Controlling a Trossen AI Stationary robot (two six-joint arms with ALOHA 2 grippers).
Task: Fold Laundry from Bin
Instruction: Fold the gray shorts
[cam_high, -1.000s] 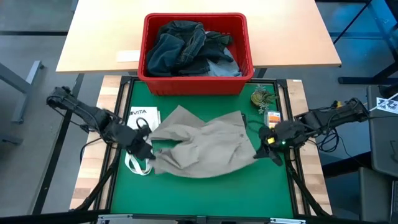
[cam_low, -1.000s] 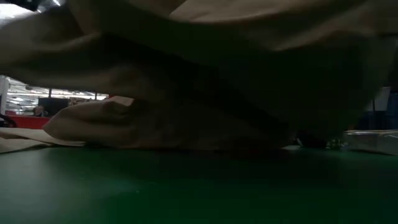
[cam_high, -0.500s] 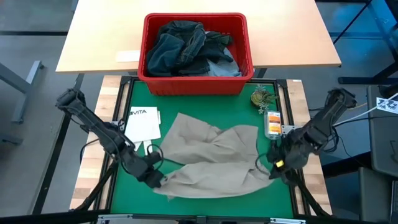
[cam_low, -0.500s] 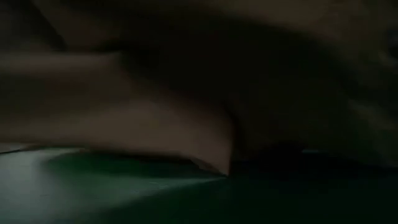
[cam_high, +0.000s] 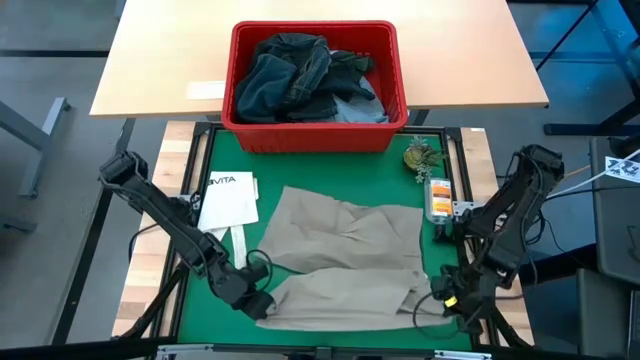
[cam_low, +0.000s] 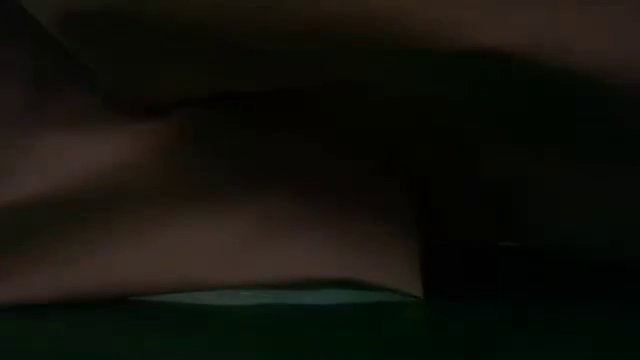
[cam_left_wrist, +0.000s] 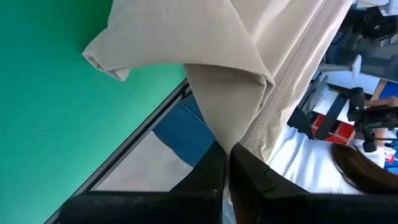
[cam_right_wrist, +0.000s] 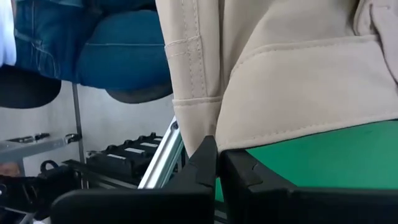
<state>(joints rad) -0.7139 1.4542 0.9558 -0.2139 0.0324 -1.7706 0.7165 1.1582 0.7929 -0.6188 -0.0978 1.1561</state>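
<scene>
Both arms have drawn back toward the near edge of the green mat (cam_high: 330, 170), away from the bin (cam_high: 313, 130), and the beige trousers (cam_high: 350, 255) that a second ago lay bunched mid-mat are now pulled out flatter, with their near hem at the mat's front edge. The left gripper (cam_high: 252, 301) is pinched tight on the near-left corner of the cloth, and the right gripper (cam_high: 447, 300) is clamped on the near-right corner; both wrist views show the fingers closed with fabric between them. A white bag (cam_high: 228, 200) lies left of the trousers, between them and the mat's left edge. I judge the task to be early: one garment is out and spread but not yet folded, while the dark jeans (cam_high: 290, 80) and other pieces remain heaped in the bin at the far end.
</scene>
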